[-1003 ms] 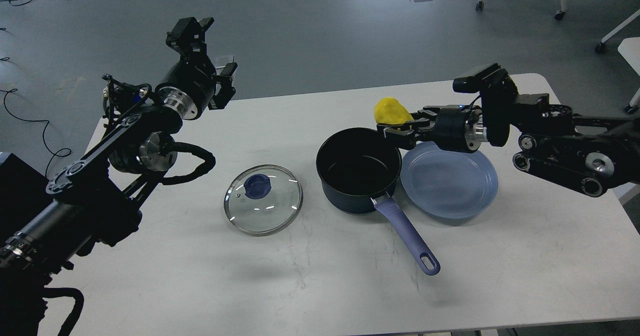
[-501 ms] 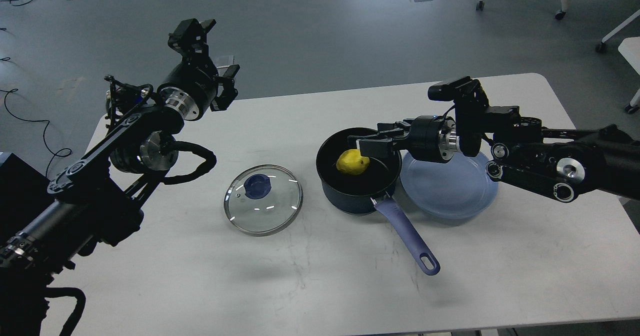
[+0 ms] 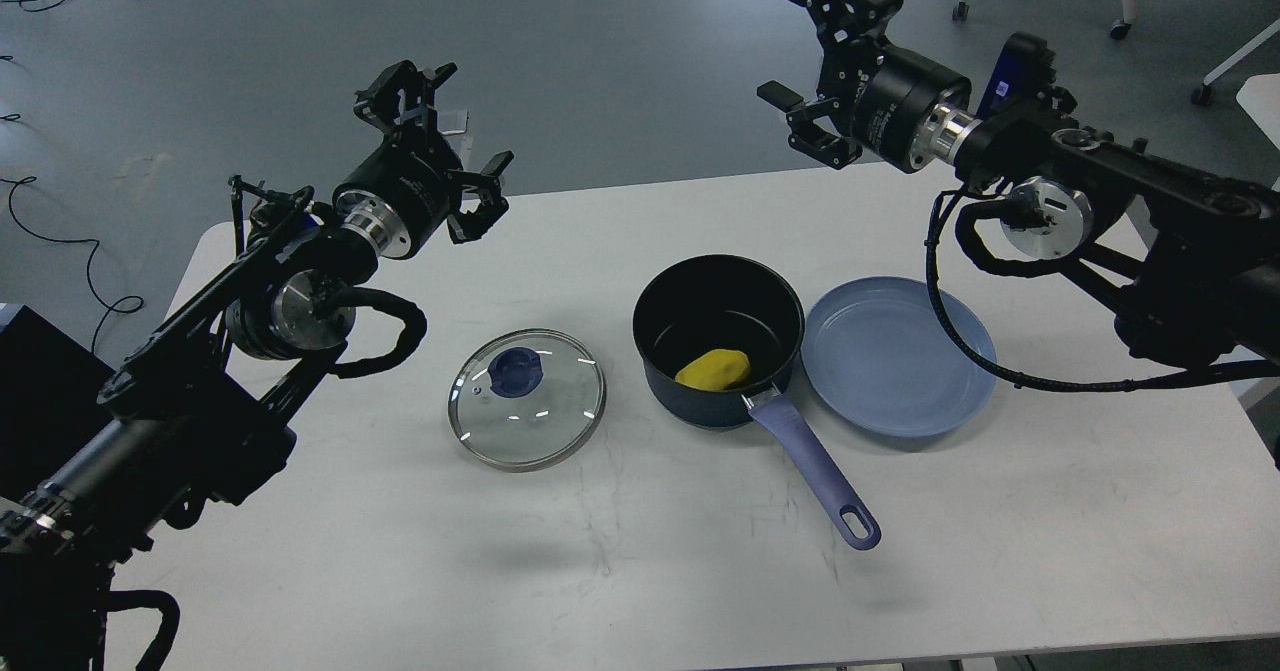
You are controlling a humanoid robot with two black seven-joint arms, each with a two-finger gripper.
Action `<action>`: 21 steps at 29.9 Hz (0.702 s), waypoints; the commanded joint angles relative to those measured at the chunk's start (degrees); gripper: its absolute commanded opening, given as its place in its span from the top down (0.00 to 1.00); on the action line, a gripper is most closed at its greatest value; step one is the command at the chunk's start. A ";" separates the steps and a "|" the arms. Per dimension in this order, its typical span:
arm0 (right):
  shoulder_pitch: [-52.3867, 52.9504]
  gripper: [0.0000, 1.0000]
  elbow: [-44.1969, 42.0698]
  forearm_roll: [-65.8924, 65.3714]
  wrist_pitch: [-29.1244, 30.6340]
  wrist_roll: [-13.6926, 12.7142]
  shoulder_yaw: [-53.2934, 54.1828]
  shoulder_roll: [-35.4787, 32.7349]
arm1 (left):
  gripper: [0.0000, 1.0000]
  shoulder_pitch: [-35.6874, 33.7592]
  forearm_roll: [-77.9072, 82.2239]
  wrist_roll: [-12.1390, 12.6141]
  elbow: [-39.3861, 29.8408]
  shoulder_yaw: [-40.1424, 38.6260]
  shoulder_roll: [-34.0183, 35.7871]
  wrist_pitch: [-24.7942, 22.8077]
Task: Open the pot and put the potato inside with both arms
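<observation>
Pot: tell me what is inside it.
The pot holds one yellow potato lying on its dark bottom, toward the handle side. The near wall hides the potato's lower edge and the bottom beneath it.

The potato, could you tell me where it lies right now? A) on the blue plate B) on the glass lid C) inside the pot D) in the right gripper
C: the yellow potato rests on the bottom of the open pot, near its handle side.

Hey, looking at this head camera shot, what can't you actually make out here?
- Potato, head view: its underside is hidden by the pot wall.
- Table, head view: near edge cut off by the frame bottom.
- Left arm base, head view: cut off at the lower left corner.
</observation>
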 commanded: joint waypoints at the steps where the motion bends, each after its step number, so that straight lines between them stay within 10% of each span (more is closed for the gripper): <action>1: -5.20 0.00 -0.17 3.57 0.39 -0.31 4.34 0.38 | 0.02 3.34 -0.54 0.98 -2.56 -1.92 -0.05 -2.17; 5: -9.33 0.00 -0.34 8.75 1.45 -3.99 9.34 2.04 | 0.02 5.71 -1.15 0.55 -2.99 -4.11 -0.05 -2.69; 21: -8.89 0.00 0.01 8.67 2.06 -3.83 10.15 2.48 | 0.02 6.77 -0.45 0.98 -3.35 -5.70 -0.75 -8.14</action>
